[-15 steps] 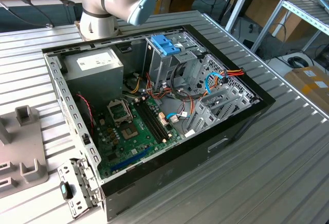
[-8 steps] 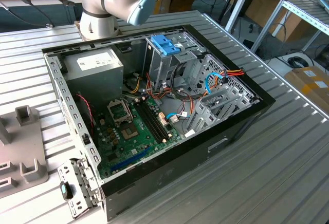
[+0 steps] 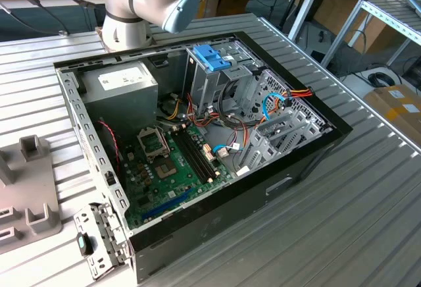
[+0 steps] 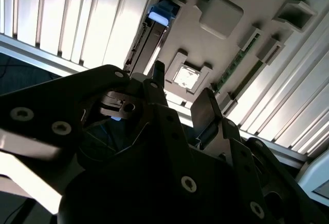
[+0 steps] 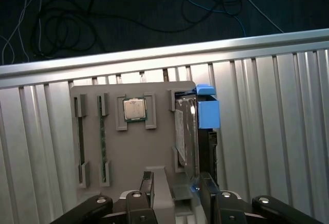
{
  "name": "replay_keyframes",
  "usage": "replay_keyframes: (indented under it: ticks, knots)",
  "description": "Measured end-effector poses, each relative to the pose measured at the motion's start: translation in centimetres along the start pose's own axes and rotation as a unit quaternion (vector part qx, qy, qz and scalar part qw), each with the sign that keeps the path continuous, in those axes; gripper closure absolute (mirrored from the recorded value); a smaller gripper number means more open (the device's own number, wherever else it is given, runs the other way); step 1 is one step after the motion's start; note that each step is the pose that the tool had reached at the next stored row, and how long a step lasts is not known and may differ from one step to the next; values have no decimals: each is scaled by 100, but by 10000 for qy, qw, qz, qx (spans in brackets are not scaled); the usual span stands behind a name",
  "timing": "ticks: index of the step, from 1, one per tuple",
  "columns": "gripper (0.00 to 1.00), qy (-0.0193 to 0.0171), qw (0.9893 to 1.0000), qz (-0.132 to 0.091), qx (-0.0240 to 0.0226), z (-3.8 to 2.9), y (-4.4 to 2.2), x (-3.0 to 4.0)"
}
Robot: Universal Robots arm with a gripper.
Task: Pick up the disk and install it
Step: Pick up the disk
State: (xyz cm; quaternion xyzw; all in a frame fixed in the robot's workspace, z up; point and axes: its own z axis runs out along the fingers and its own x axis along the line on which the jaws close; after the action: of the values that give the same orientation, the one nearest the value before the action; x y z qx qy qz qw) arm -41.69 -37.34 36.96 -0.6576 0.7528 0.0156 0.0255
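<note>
The disk (image 5: 186,131) stands on its edge in a slot of a grey fixture plate (image 5: 154,152), with its blue plastic frame (image 5: 207,113) at one end. In the second wrist view the disk (image 4: 149,39) appears as a thin dark edge with a blue end. My gripper (image 5: 176,190) hovers above the plate, open, with nothing between its black fingers (image 5: 147,185). One finger is close to the disk's near end. In the second wrist view the gripper (image 4: 181,88) also shows its fingertips spread apart.
The plate also holds a processor chip (image 5: 134,109) and two memory sticks (image 5: 103,142). In the exterior view the open computer case (image 3: 309,168) lies on the ribbed metal table (image 3: 368,221), with a blue-latched drive cage (image 3: 212,56) and a grey power supply box (image 3: 122,79) inside. The arm's base (image 3: 125,4) stands behind it.
</note>
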Motion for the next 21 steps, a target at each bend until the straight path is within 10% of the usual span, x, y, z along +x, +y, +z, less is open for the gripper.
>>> replay_keyframes:
  ticks: [21]
  knots:
    - [52, 0, 10000, 0, 0, 25, 31, -74]
